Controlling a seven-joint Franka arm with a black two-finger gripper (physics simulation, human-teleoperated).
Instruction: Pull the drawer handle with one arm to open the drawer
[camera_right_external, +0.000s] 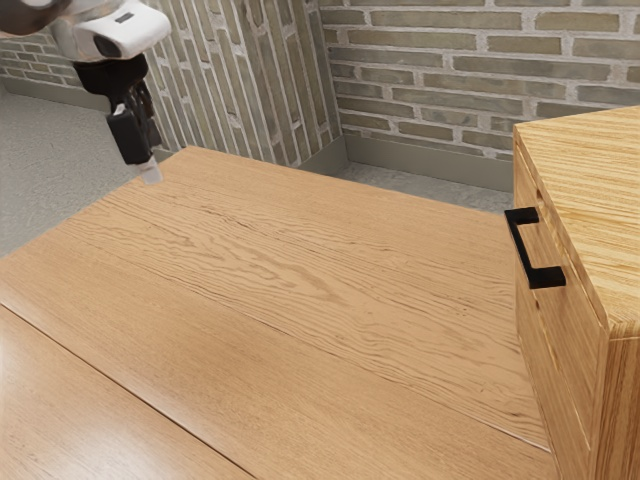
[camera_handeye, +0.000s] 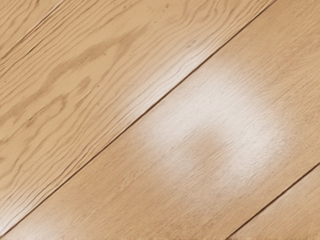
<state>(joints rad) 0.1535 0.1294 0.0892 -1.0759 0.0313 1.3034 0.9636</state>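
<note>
Exterior view, drawer (camera_right_external: 578, 305) shut, handle (camera_right_external: 528, 248) untouched

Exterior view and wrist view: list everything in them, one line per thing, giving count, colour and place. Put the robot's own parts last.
table: one, light oak planks, across the middle and bottom of the exterior view; the wrist view looks down on its surface.
cabinet: one, same light wood, at the exterior view's right edge.
drawer handle: one, black bar, on the cabinet's front, facing the exterior view's left.
brick wall: grey-beige, behind the table.
floor: grey, at the exterior view's upper left.
arm: one, white, top left corner.
gripper: one, black, above the table's far corner, well apart from the handle.
</note>
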